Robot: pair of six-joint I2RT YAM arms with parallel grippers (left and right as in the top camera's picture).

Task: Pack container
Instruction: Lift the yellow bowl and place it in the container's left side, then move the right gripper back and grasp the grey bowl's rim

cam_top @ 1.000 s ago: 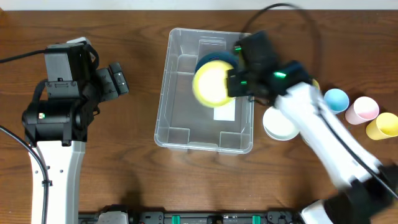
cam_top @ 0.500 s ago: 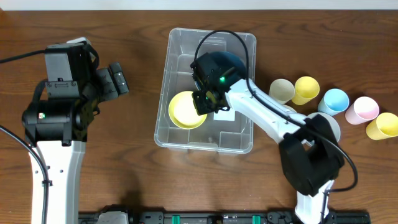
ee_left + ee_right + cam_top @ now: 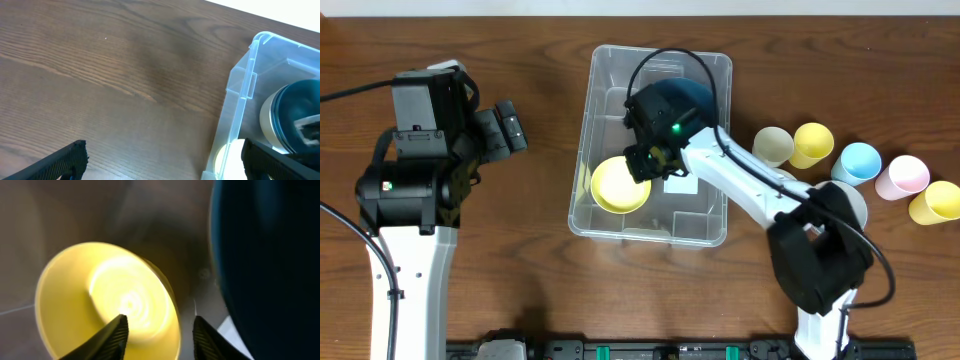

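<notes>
The clear plastic container stands at mid table; its corner also shows in the left wrist view. Inside it lie a dark blue bowl at the far end and a yellow bowl near the front left. My right gripper reaches into the container. In the right wrist view its fingers straddle the yellow bowl's rim, partly open and still opening, beside the blue bowl. My left gripper is open and empty over bare table left of the container.
A row of cups stands right of the container: tan, yellow, blue, pink and another yellow. A white bowl is mostly hidden behind the right arm.
My right gripper carried the yellow bowl from above the container's middle down to its front left. The left arm has not moved.
</notes>
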